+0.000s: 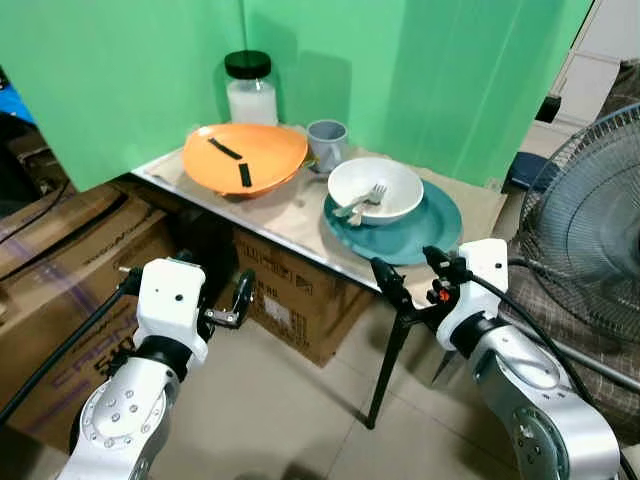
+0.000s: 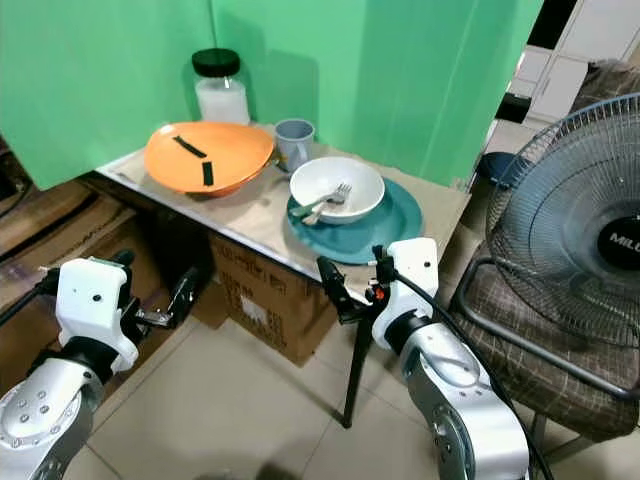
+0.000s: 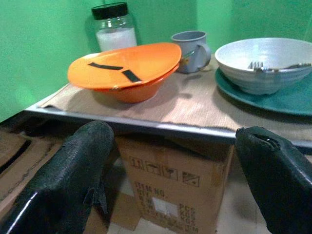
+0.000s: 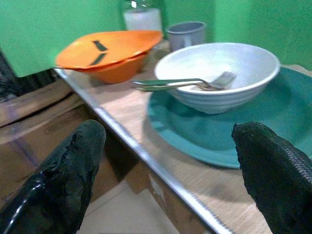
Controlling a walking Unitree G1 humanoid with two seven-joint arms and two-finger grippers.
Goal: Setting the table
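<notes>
A small table [image 1: 290,215] holds an orange bowl [image 1: 245,157] marked with two black strips, a grey mug [image 1: 327,143] and a black-lidded jar [image 1: 250,88]. A white bowl [image 1: 375,190] with a fork [image 1: 365,200] in it rests on a teal plate [image 1: 430,230] at the table's right end. My left gripper [image 1: 188,275] is open, above table height in front of the table, near the orange bowl. My right gripper [image 1: 402,258] is open too, just in front of the table's front edge by the teal plate. Neither holds anything.
Cardboard boxes [image 1: 300,300] stand under the table, and another box [image 1: 70,260] sits at the left. A large floor fan [image 1: 590,220] and a cushioned chair [image 2: 540,350] are at the right. Green sheeting [image 1: 420,70] backs the table. Tiled floor lies in front.
</notes>
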